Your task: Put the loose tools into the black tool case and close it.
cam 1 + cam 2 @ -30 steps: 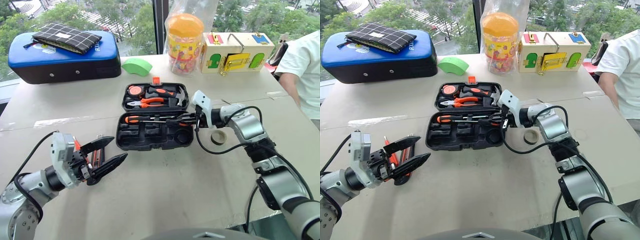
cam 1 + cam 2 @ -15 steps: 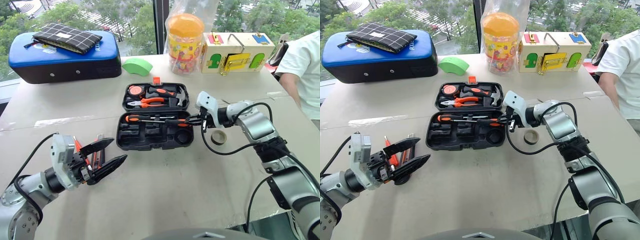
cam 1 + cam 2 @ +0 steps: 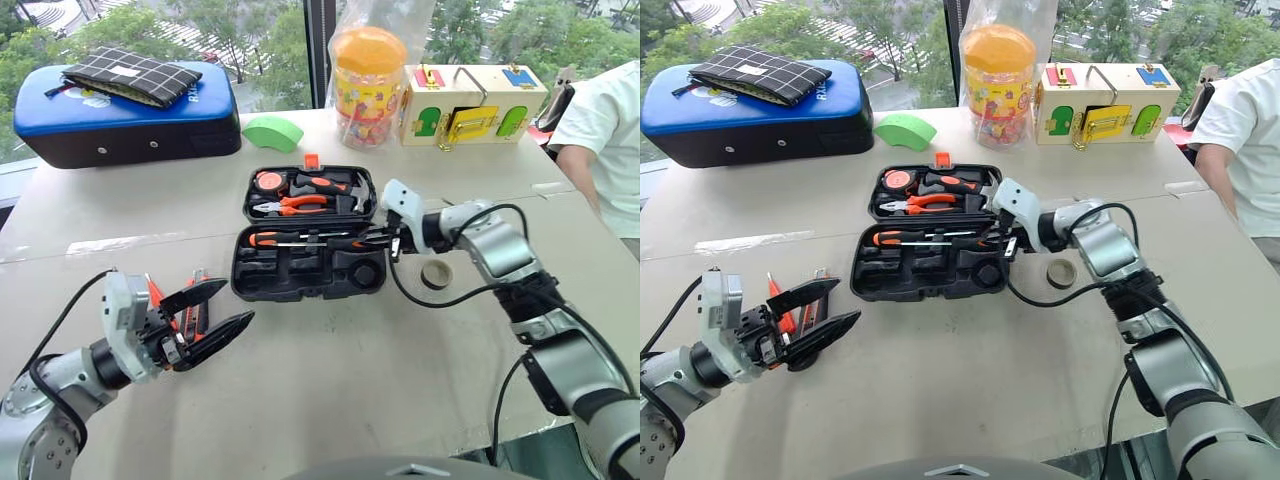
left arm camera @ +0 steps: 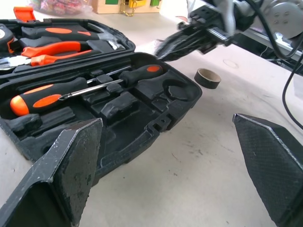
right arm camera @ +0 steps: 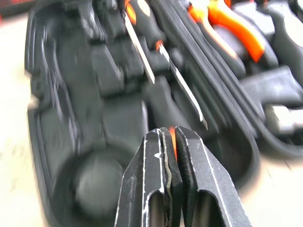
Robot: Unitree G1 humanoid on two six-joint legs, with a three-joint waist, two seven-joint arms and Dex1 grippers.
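Two screwdrivers are seated in the open black tool case; nothing is pinched in the closed right tool, while the left tool is held spread and empty beside loose tools, with the tape roll left on the counter.

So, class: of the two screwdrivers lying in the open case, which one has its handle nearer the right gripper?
The one with the black handle; the orange-handled one points its handle away from the right gripper.

Half a second ago we saw the right gripper at the right end of the tool case; now it has hardly moved, its closed tips over the case's right end still.
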